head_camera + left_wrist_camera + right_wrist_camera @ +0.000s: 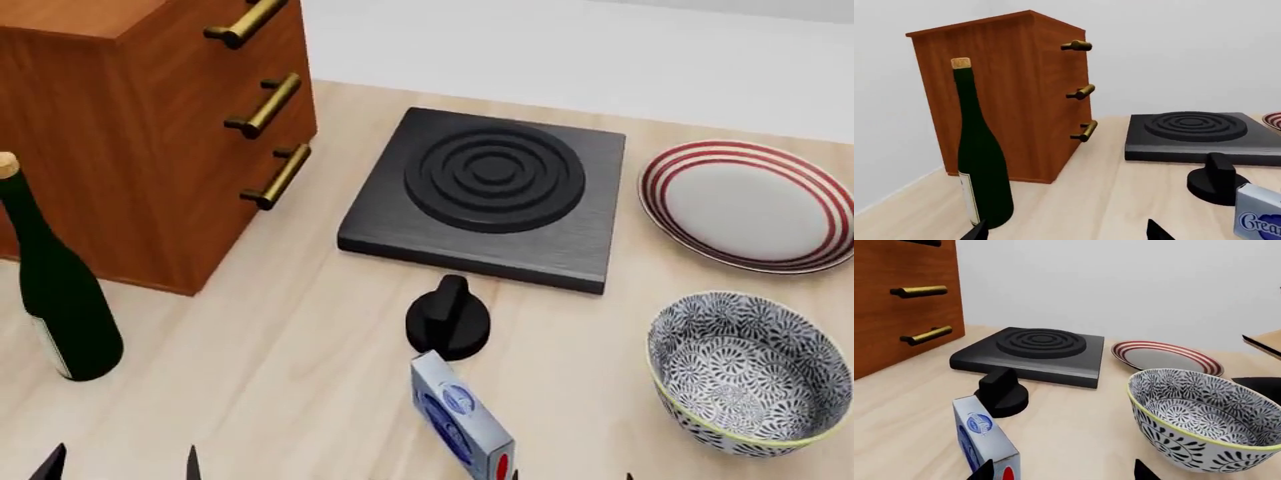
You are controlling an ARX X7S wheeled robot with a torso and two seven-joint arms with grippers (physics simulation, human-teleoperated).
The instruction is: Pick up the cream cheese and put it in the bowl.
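Note:
The cream cheese (461,420) is a silver-grey box with a blue oval logo and a red patch, standing on edge on the wooden table just in front of the black knob. It also shows in the right wrist view (984,437) and at the edge of the left wrist view (1259,216). The patterned bowl (747,372) with a yellowish rim stands to its right, also in the right wrist view (1201,420). My right gripper (1062,471) is open, with one fingertip next to the box. My left gripper (1066,232) is open and empty, near the wine bottle (979,150).
A black hotplate (487,195) with a separate black knob (449,315) sits mid-table. A white plate with red rings (747,205) is at the back right. A wooden drawer cabinet (147,120) stands at the left, with the green wine bottle (60,290) in front.

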